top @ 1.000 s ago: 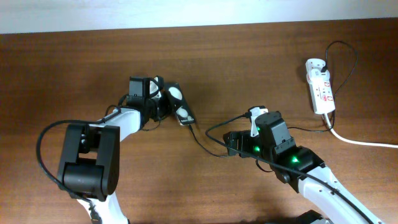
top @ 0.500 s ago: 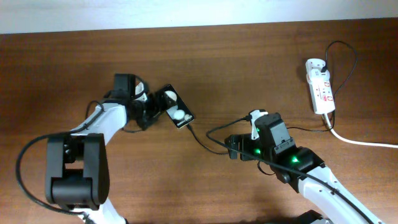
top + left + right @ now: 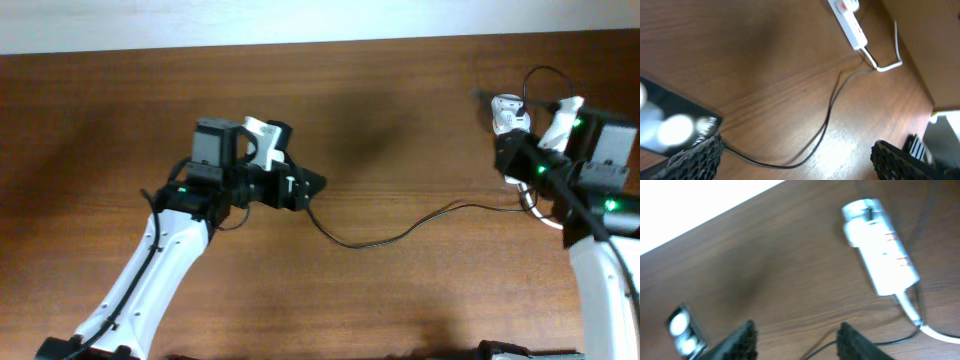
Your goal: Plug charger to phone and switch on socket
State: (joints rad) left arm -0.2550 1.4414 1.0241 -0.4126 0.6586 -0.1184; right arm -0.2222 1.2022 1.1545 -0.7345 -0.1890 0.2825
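Observation:
In the left wrist view the black phone (image 3: pixel 670 125) lies flat at the left, its white blobs blurred. The thin black charger cable (image 3: pixel 827 117) runs from the phone's near end across the wood to the white socket (image 3: pixel 850 20). Where it meets the phone is hidden behind a fingertip. My left gripper (image 3: pixel 795 160) is open above the cable, holding nothing. My right gripper (image 3: pixel 797 340) hovers beside the socket (image 3: pixel 880 245), jaws apart and empty. From overhead the socket (image 3: pixel 510 125) is partly covered by the right arm. The phone is mostly hidden under the left gripper.
The thick white power cord (image 3: pixel 590 232) leaves the strip toward the right edge. A white wall borders the table's far edge (image 3: pixel 320 40). The charger cable (image 3: pixel 400 232) sags across the middle of the wooden table.
My left gripper opened and let go of the phone, then rose above it. My right arm swung from the table's middle to the socket at the far right, its jaws narrowing.

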